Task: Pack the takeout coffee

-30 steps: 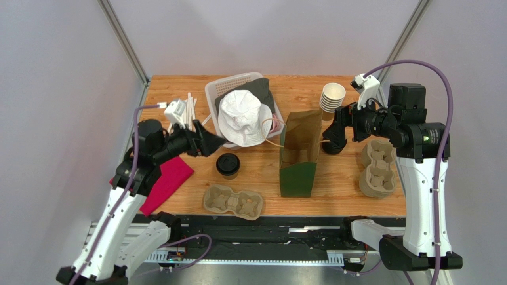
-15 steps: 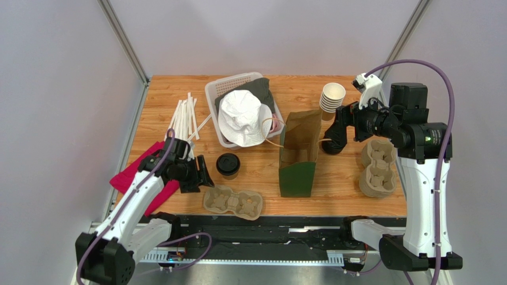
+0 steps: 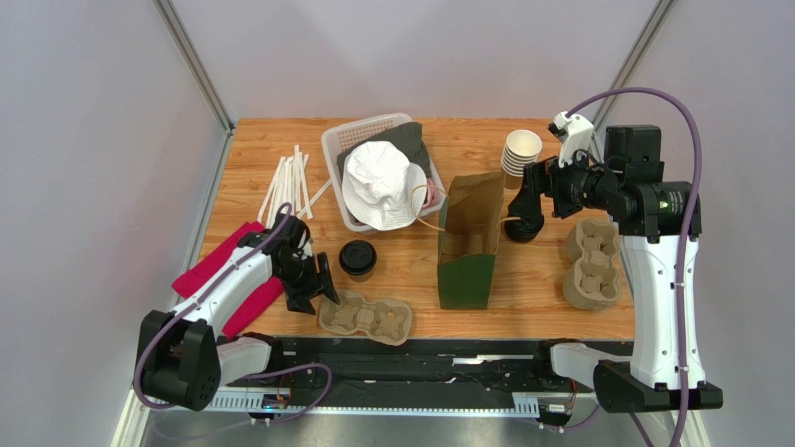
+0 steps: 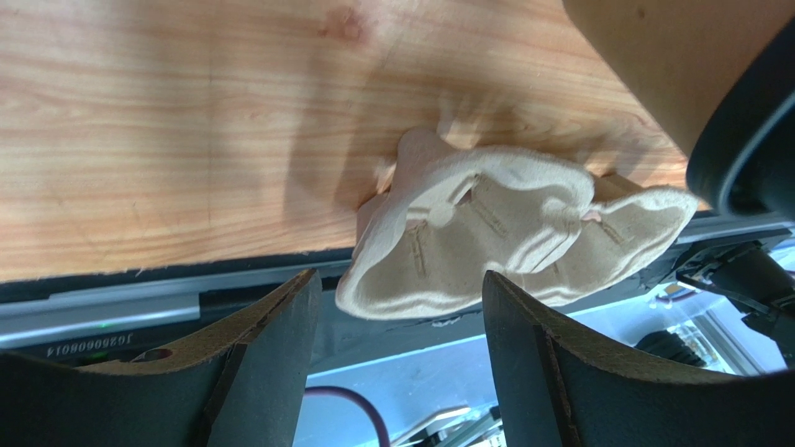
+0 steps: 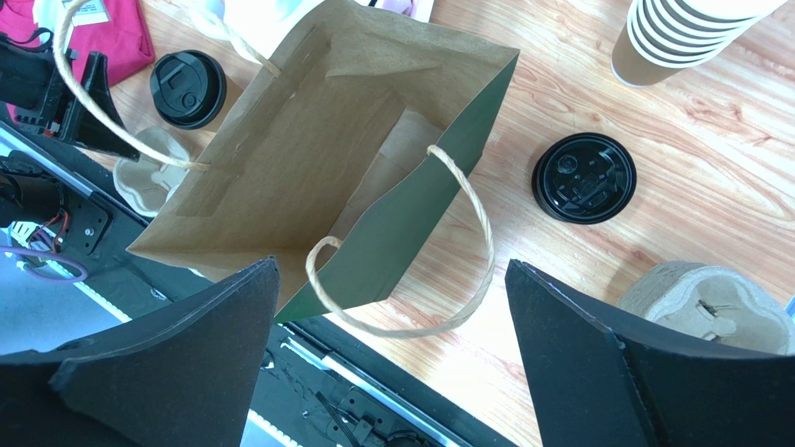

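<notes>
Just right of the spread, empty left hand (image 3: 319,287), the takeout coffee (image 3: 357,258) stands upright, untouched.

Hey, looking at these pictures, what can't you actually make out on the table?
Top view: whatever lies in the basket beneath the white hat, which covers it.
Left wrist view: the takeout coffee, cut off by the top right corner; only part of it shows.
Right wrist view: how many lids the black lid pile holds, seen from straight above.
</notes>
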### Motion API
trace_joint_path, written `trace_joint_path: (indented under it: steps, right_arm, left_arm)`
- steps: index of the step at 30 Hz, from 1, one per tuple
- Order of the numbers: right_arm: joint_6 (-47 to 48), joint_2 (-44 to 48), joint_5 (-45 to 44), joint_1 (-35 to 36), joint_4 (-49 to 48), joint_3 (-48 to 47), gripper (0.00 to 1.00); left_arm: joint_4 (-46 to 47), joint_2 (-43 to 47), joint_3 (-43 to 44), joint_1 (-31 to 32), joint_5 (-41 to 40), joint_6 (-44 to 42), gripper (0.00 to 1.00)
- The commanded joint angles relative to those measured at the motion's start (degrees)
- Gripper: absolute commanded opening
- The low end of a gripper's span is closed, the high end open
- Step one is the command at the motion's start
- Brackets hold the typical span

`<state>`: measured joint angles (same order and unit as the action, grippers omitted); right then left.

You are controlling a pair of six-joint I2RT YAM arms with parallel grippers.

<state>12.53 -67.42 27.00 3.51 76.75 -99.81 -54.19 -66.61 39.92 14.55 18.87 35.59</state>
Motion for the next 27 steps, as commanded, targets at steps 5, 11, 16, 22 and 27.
trace_joint_path:
  steps: [5, 11, 16, 22, 27]
  right_arm:
    - [0.47, -1.93, 0.07, -0.78, -0.11, -3.64, 0.98]
    - [0.65, -2.10, 1.30, -0.96, 0.06, -4.87, 0.98]
    - [1.79, -1.75, 0.86, -0.96, 1.20, -6.53, 0.98]
    - [1.88, -1.05, 0.51, -0.96, 1.65, -7.06, 0.98]
    - [1.53, 0.36, 3.04, -1.05, 0.95, -7.07, 0.98]
  left_arm:
    - [4.80, -2.74, 0.51, 0.13, 1.07, -0.79, 0.69]
    - [7.17, -4.67, 0.77, 1.71, -0.85, -1.58, 0.59]
    - [8.58, -6.08, 0.33, 3.29, -1.21, -1.67, 0.46]
    - [6.03, -3.10, 1.65, 4.00, 0.02, -2.90, 0.10]
    - [0.06, 6.46, 7.88, 4.96, 2.22, -8.42, 0.00]
